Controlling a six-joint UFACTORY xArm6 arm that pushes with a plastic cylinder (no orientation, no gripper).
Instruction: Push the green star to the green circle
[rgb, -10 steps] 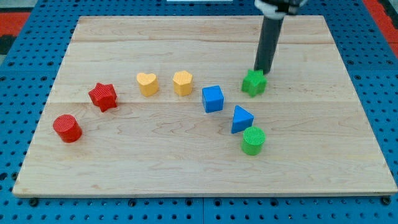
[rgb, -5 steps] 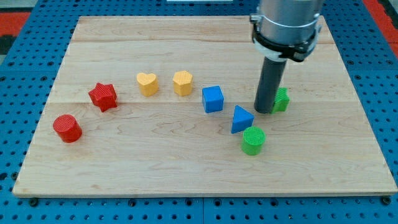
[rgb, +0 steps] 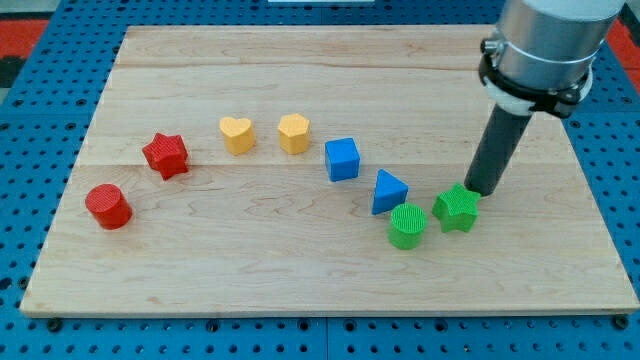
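With no hand fitted, my tip (rgb: 477, 192) rests against the green star (rgb: 457, 208), just beside the green circle (rgb: 407, 225); a gentle nudge toward the tabletop's left edge should close it.

The arm comes in from the view's top right, its wide grey wrist ringed by a black and white collar. From it the dark rod slants down and leftward, and my tip (rgb: 478, 191) rests on the board.
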